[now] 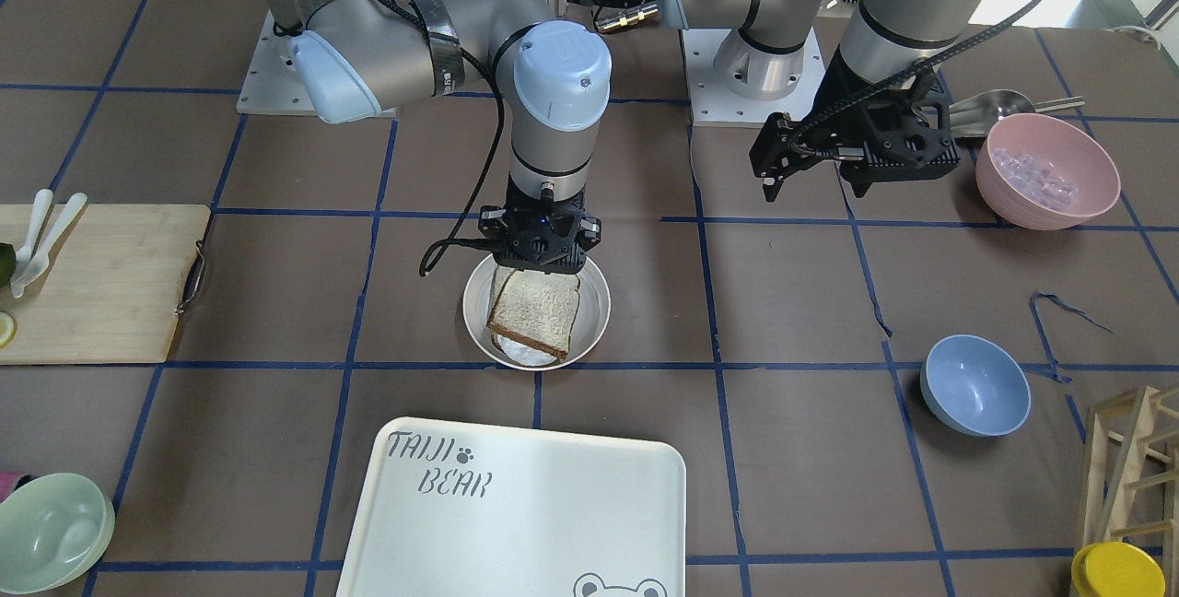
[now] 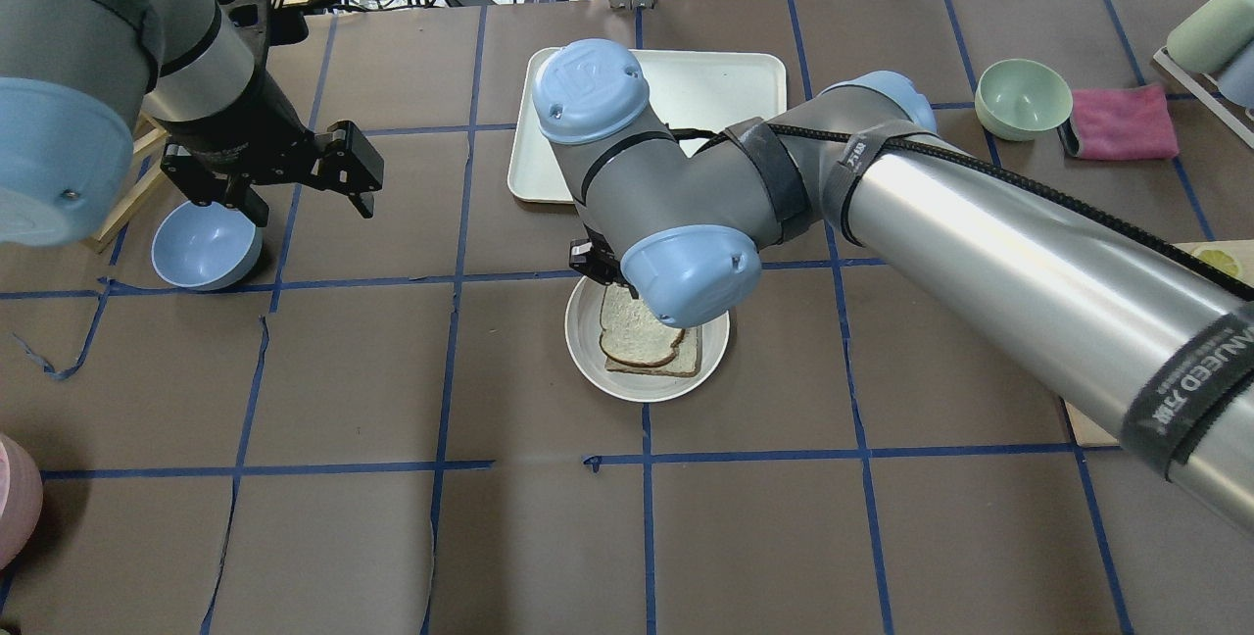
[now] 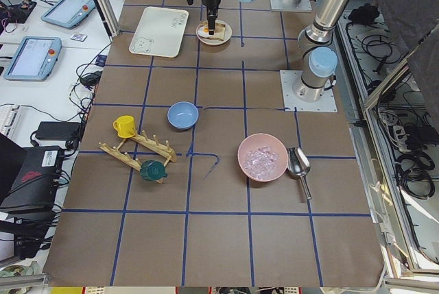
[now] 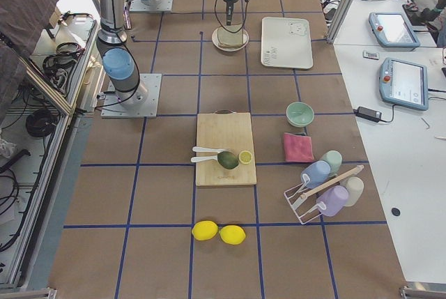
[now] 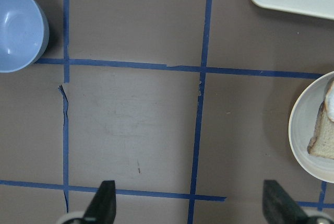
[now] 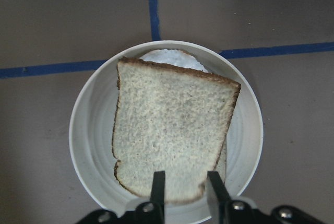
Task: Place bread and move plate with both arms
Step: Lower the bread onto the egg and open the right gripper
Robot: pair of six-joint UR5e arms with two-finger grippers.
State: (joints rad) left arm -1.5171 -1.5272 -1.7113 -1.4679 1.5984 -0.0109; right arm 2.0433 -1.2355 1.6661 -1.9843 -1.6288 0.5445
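The cream-white plate [image 1: 599, 302] sits mid-table, also in the overhead view [image 2: 588, 361] and the right wrist view [image 6: 88, 130]. The bread [image 1: 536, 307], speckled with a dark brown crust, leans tilted over a white round thing [image 1: 525, 354] and a paler slice [image 2: 683, 358] in the plate. My right gripper [image 6: 187, 187] stands straight above the plate's robot-side edge, fingers [image 6: 158, 185] nearly together above the bread's [image 6: 172, 130] near edge. My left gripper [image 5: 190, 203] is open and empty, hovering over bare table [image 1: 811, 187], apart from the plate [image 5: 300, 130].
The "TAIJI BEAR" tray [image 1: 516, 505] lies just beyond the plate on the operators' side. A blue bowl [image 1: 974, 385] sits near my left gripper, and a pink bowl [image 1: 1045, 169] of ice is close behind it. A cutting board [image 1: 92, 284] and green bowl [image 1: 46, 532] are on my right side.
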